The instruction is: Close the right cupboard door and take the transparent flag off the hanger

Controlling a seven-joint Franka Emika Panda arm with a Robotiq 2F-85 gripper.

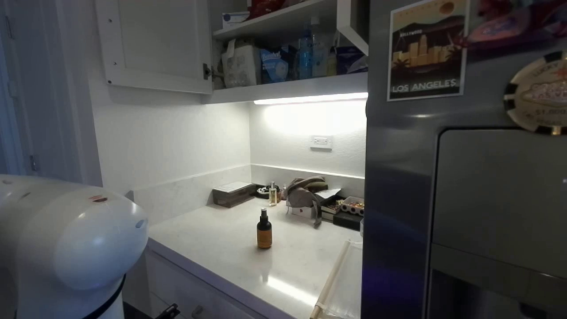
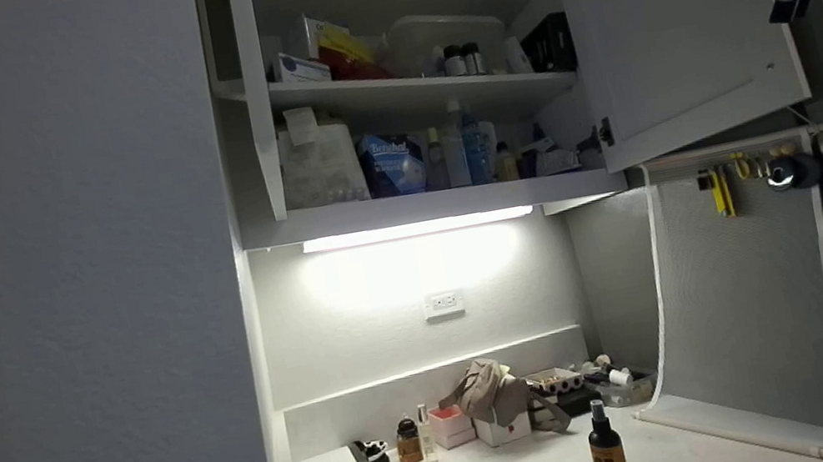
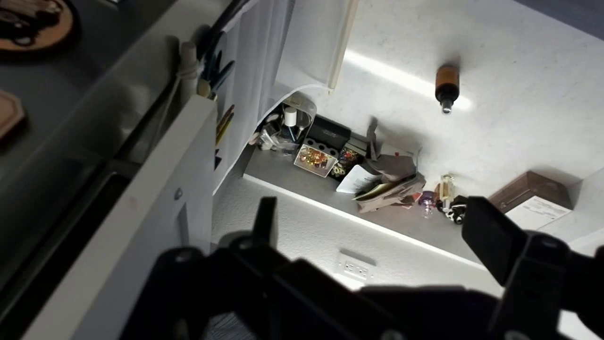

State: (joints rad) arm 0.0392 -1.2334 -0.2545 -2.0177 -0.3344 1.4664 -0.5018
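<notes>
The right cupboard door (image 2: 677,6) stands open, a flat white panel reaching out toward the fridge. It is nearly edge-on in an exterior view (image 1: 353,26) and at the left in the wrist view (image 3: 160,189). The transparent flag (image 2: 748,315) hangs below it from the hanger (image 2: 735,145), its lower end with the tan strip on the counter. It also shows in an exterior view (image 1: 347,283) and the wrist view (image 3: 259,61). The hanger's end shows in the wrist view (image 3: 188,71). My gripper (image 3: 373,208) is open and empty. Its fingers (image 2: 788,5) appear by the door's outer edge; contact cannot be told.
The grey fridge (image 1: 398,177) stands right beside the flag. A dark spray bottle (image 1: 264,232) stands upright on the counter (image 1: 212,239). Boxes and a brown bag (image 2: 491,395) line the back. The left cupboard door (image 1: 159,44) is open. Small tools (image 2: 722,193) show near the flag's top.
</notes>
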